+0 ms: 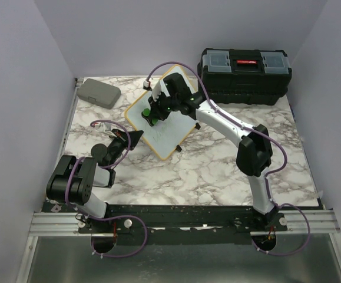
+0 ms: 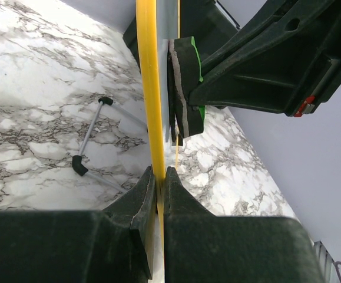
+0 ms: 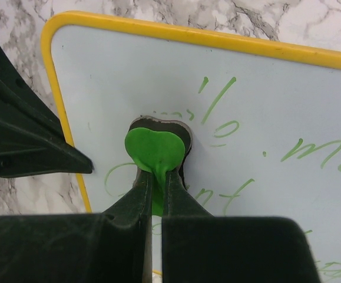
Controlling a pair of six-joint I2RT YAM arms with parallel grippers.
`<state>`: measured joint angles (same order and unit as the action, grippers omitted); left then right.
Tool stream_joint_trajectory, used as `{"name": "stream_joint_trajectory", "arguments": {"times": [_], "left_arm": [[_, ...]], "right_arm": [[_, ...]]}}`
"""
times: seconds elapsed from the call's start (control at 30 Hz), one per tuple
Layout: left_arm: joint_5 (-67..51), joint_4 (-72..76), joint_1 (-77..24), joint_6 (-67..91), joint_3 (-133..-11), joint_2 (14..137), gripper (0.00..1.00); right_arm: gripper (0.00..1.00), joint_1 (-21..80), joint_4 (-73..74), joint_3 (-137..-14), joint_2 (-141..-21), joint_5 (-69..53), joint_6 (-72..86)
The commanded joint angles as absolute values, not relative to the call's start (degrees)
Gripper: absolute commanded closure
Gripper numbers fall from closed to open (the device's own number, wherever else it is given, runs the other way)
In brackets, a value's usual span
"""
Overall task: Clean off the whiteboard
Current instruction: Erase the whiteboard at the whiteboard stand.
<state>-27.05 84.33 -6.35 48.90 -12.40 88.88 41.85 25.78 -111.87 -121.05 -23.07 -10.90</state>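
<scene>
The whiteboard (image 1: 164,118) has a yellow frame and lies tilted on the marble table, with green handwriting (image 3: 311,150) on its face. My left gripper (image 1: 136,137) is shut on the board's near left edge; the left wrist view shows the yellow frame (image 2: 149,106) pinched between the fingers (image 2: 143,200). My right gripper (image 1: 152,115) is shut on the green handle of an eraser (image 3: 156,147) whose dark felt pad presses on the board's left part. The eraser also shows edge-on against the board in the left wrist view (image 2: 185,88).
A black toolbox (image 1: 245,75) stands at the back right. A grey rounded case (image 1: 98,93) lies at the back left. A thin metal stand leg with black feet (image 2: 90,135) lies on the table beside the board. Grey walls enclose the table.
</scene>
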Motion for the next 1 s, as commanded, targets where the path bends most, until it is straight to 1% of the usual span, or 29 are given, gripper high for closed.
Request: {"name": "stream_joint_trajectory", "arguments": {"times": [0.0,0.2,0.47,0.53,0.8,0.97], "left_arm": [[-31.12,86.38,-7.47,46.92,-12.56,90.34,1.00],[-31.32,86.22,-7.47,46.78,-12.39,90.31,1.00],[-31.38,85.75,-7.51,46.73,-12.58,89.89,1.00],[-31.44,85.63,-7.48,46.71,-12.58,89.69,1.00],[-31.59,84.98,-7.47,46.40,-12.83,89.42,1.00],[-31.47,84.85,-7.47,46.41,-13.00,89.69,1.00]], "right_arm": [[0.99,41.88,25.41,-111.96,-121.57,-20.40,-10.64],[0.99,41.84,26.51,-120.61,-125.12,-17.78,-8.88],[0.99,41.76,30.16,-127.90,-129.43,-16.32,-7.76],[0.99,41.81,30.80,-126.67,-129.11,-17.14,-8.06],[0.99,41.81,29.78,-112.90,-122.47,-18.89,-9.63],[0.99,41.78,30.46,-109.87,-120.80,-18.96,-10.63]]}}
